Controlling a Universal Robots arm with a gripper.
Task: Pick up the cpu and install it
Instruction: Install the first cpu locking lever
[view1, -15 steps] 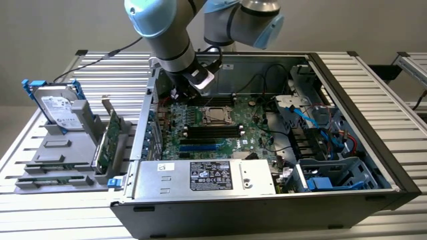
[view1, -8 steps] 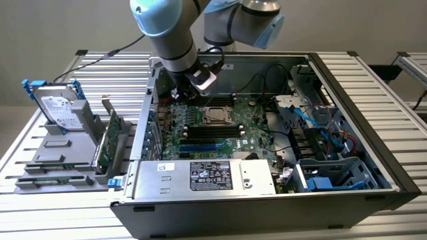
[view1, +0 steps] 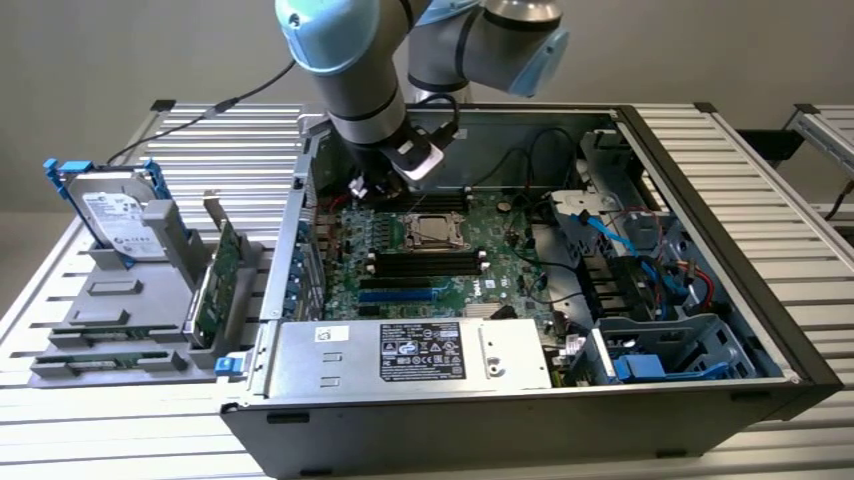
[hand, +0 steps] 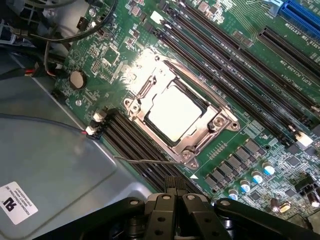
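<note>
Pincer (hand: 175, 199), closed and empty, hangs near the cpu (hand: 172, 112) lying in its socket (hand: 218, 121); seating is hard to judge, and pressing on a skewed cpu could bend contact pins.
</note>
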